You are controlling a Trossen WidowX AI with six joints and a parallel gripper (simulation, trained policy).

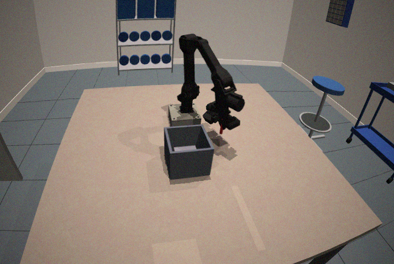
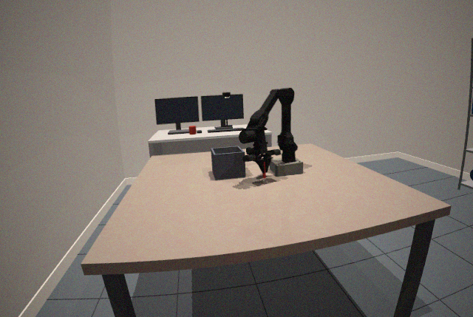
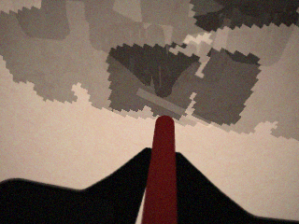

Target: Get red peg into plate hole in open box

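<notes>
My gripper (image 1: pixel 221 127) (image 2: pixel 263 171) (image 3: pixel 161 156) is shut on the red peg (image 1: pixel 221 130) (image 2: pixel 264 174) (image 3: pixel 163 182). The peg is near upright between the fingers, its lower end sticking out a little below the fingertips and seemingly just above the table. The dark grey open box (image 1: pixel 191 166) (image 2: pixel 229 165) stands beside the gripper, to its left in the top and exterior views. A pale plate (image 1: pixel 184 148) shows at the bottom of the box in the top view; its hole cannot be made out. The box does not show in the wrist view.
The arm's grey base (image 1: pixel 184 117) (image 2: pixel 287 167) stands behind the box on the wooden table (image 1: pixel 111 207) (image 2: pixel 248 222). The box's raised walls stand close to the gripper. A desk with two monitors, a shelf, a stool and a blue cart are away from the table.
</notes>
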